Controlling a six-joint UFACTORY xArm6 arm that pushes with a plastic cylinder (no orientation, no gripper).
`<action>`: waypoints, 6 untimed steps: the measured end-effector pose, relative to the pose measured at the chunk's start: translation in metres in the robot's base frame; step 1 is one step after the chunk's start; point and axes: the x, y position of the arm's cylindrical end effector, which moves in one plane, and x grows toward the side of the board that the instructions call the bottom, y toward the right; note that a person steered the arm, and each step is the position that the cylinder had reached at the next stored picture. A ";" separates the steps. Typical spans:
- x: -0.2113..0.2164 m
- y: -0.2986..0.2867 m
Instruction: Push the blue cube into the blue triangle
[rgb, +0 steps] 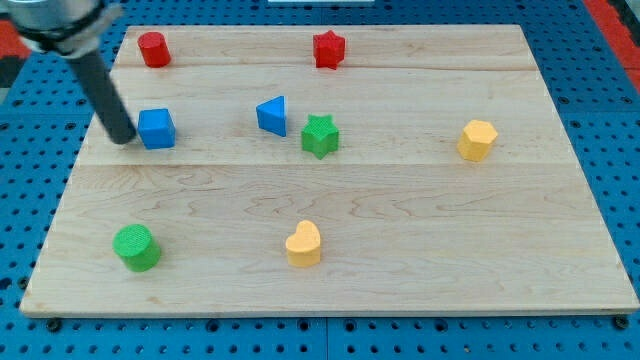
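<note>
My tip (124, 139) stands at the 9 o'clock side of the blue cube (156, 129), just beside it and maybe already touching its left face; the picture does not let me decide this. The arm has no claw at all, only the dark rod, so it opens on nothing and holds nothing.

The blue cube lies in the upper left part of the wooden board (400, 210). The blue triangle (272, 115) is at its 3 o'clock, a little higher, with bare wood between them.

What can go wrong, in my judgement:

- The triangle sits slightly toward 2 o'clock from the cube. A push straight to 3 o'clock could send the cube past under the triangle's lower corner.
- If my tip meets the cube off its centre, the cube may turn and slip away from the rod, toward 12 or 6 o'clock.
- The green star (320, 135) is just beside the triangle, at its 4 o'clock. A push that is too strong would drive the triangle into the star and move both.
- The red cylinder (153, 48) at the cube's 12 o'clock, the green cylinder (136, 247) and the yellow heart (304, 243) are well apart and seem not in danger.
</note>
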 end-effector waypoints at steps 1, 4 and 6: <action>0.000 0.077; -0.028 0.047; 0.048 0.131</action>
